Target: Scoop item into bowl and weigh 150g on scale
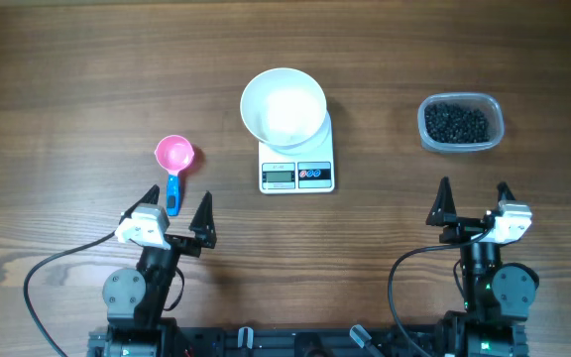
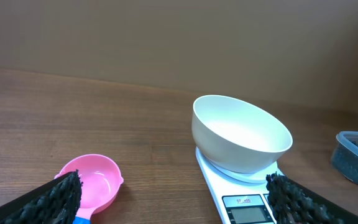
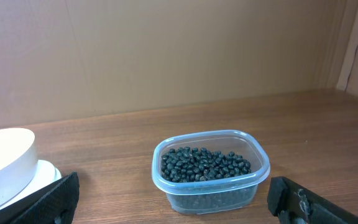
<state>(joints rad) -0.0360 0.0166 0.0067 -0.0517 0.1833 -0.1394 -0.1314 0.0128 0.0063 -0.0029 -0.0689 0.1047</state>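
Beans: many small, round, glossy black ones, heaped in a tub on the right of the bench, well apart from the bowl; none are in the bowl yet.
Handling: loose, hard and smooth, so they will likely roll and spill from an overfull scoop; each looks light, so the weight should build slowly.
Hold: not the beans themselves; the scoop's handle looks like the sensible place to grip.
Scoop: pink round cup on a slim blue handle, plastic by the look, lying flat left of the scale, handle pointing toward the left gripper.
Tub: clear, thin-walled plastic, rounded rectangle, no lid.
Bowl: plain white, smooth, rigid, round, empty, sitting on the scale and overhanging its far edge.
Scale: small white rectangle, grey display, red and blue buttons; reading too small to tell.
Left gripper: fingers spread wide, holding nothing.
Right gripper: spread wide, empty, tub ahead of it.
Bench: brown wood grain.
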